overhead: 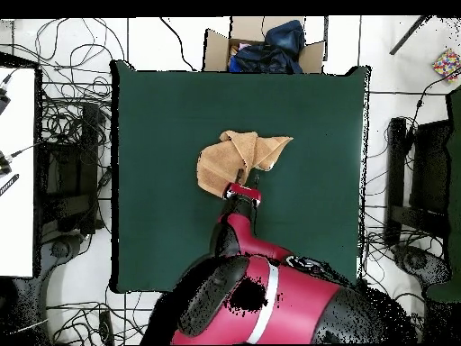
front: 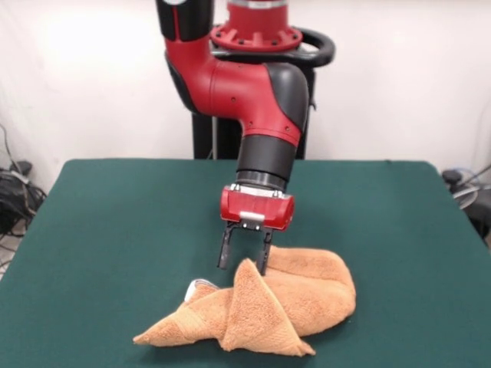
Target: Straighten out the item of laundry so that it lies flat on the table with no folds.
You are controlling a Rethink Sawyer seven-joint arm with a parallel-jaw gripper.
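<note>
**Towel bunched, claw poised at a raised fold**

While the light orange-tan terry-cloth hand towel (front: 268, 303) lay crumpled in overlapping folds, we judged the task to be at an early stage: hardly any of the cloth sat flat. In the front view the towel rested on the dark green felt-topped table (front: 115, 230) well in from the edge nearest the camera, roughly midway between the two side edges. One triangular flap stood up in a peak, a thick roll curved behind it, and a thin tail ran out toward one side. A small white tag (front: 198, 284) showed at the back of the heap.

We saw the black two-fingered gripper (front: 244, 261) with its fingers apart, straddling the tip of the raised flap. Whether the fingers already touched the cloth we could not tell; they did not look clamped on it.

The red and black arm (front: 261, 107) came down from the pedestal, bent at the elbow, with the wrist slanting down over the towel's far side.

In our judgement the next move called for closing on that peak and drawing it outward, away from the roll. A risk was dragging the whole bundle instead of opening it.
</note>
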